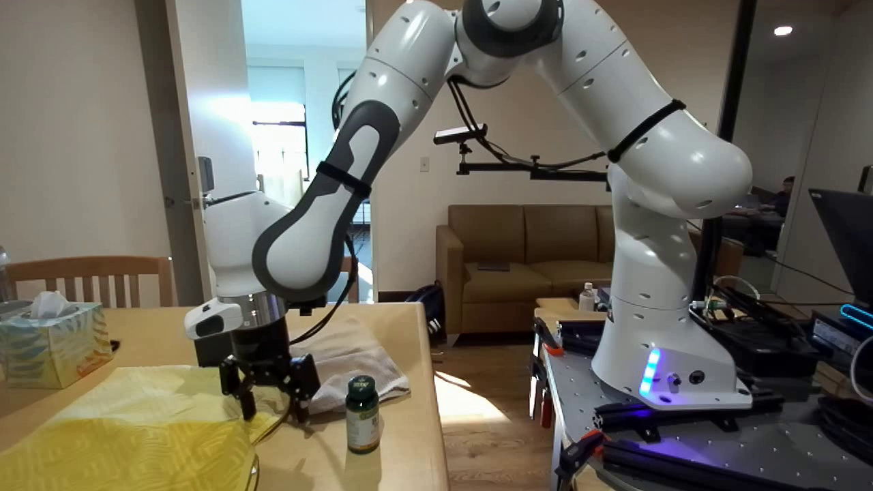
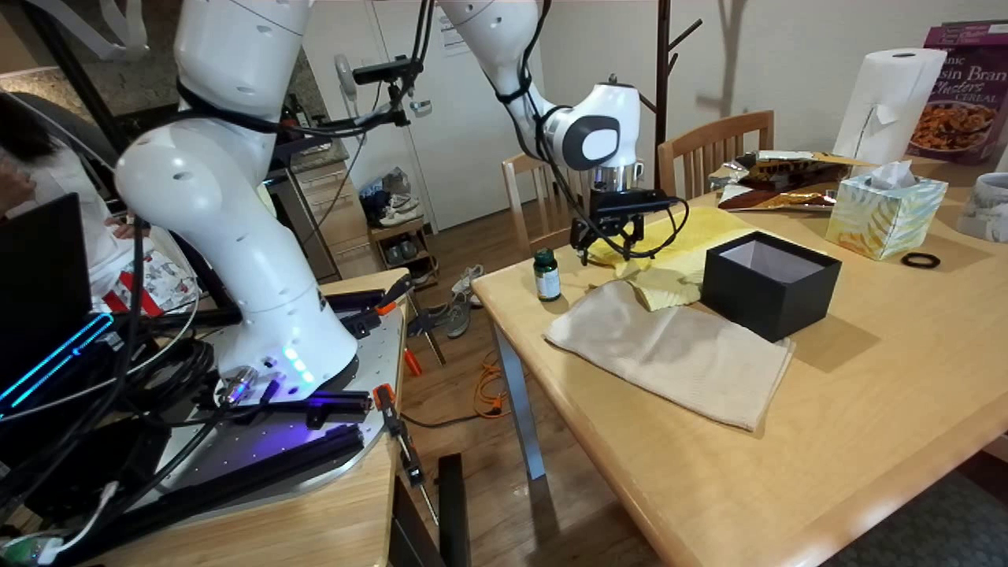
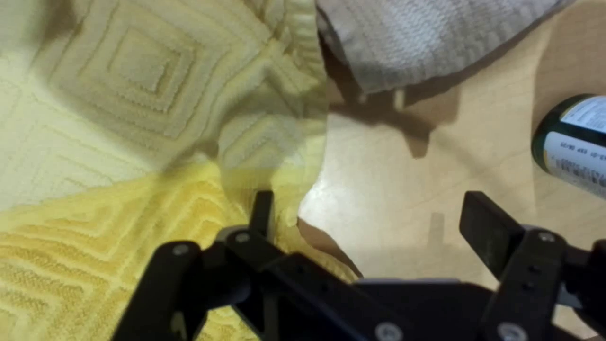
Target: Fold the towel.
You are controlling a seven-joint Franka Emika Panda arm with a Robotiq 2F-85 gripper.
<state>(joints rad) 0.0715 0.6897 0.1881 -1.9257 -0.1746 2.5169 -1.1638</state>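
1. Evidently the yellow towel (image 1: 146, 436) lies loosely on the table (image 2: 882, 409), its edge meeting the beige cloth (image 2: 677, 354); the task probably means the yellow towel, since the gripper (image 3: 371, 215) stands at its edge;
2. Jaws wide apart, holding nothing; one finger over the towel's edge, the other over bare table; neither touches down;
3. Handling, as judged: light, limp and textured, unlikely to slip or break; best pinched at the free edge just below the fingers;
4. Lettering: "Bran", "Clusters" and "CEREAL" on the cereal box (image 2: 961, 94); "EXP" on the bottle (image 3: 573, 142), its brand illegible.
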